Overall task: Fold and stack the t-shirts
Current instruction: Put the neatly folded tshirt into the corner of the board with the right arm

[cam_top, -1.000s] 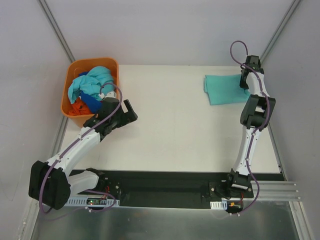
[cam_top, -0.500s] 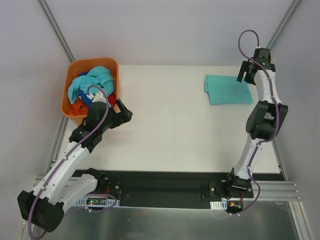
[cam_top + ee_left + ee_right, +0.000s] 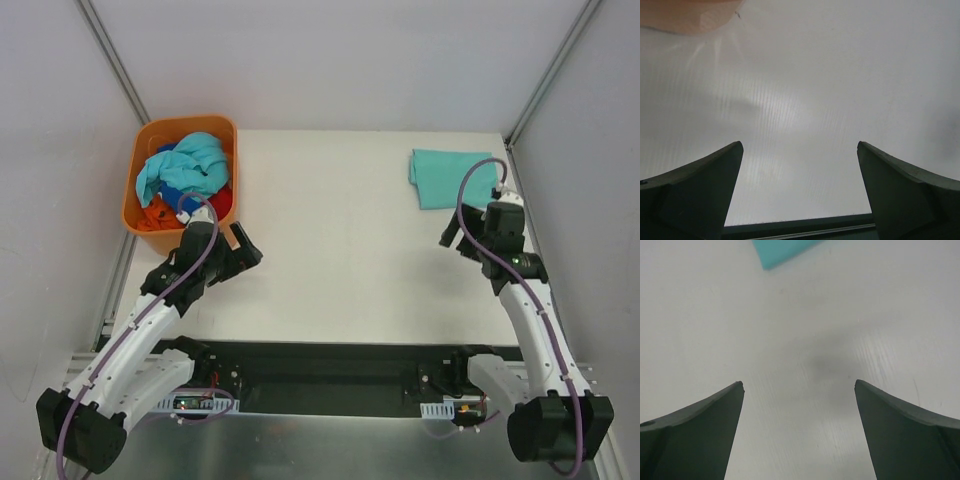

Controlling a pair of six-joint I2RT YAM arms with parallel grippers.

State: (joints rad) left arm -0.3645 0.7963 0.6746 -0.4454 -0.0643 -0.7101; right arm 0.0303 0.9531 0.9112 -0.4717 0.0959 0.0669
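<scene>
Shirts lie in two places. A soft teal-green t-shirt (image 3: 452, 178), folded into a flat rectangle, rests at the far right corner of the white worktop (image 3: 350, 260). The rest are heaped in a rigid orange plastic basket (image 3: 186, 125) at the far left corner: a crumpled light aqua t-shirt (image 3: 185, 160) on top, a blue t-shirt (image 3: 185, 192) under it and an orange-red t-shirt (image 3: 158, 214) at the near side.

The right gripper (image 3: 799, 385) hangs over bare worktop on the near side of the folded shirt, apart from it, jaws spread wide with nothing between them; only a corner of the teal cloth shows at the top of its wrist view. The left gripper (image 3: 248, 248) is just beside the basket's near right corner, also spread wide and empty, over bare worktop.
</scene>
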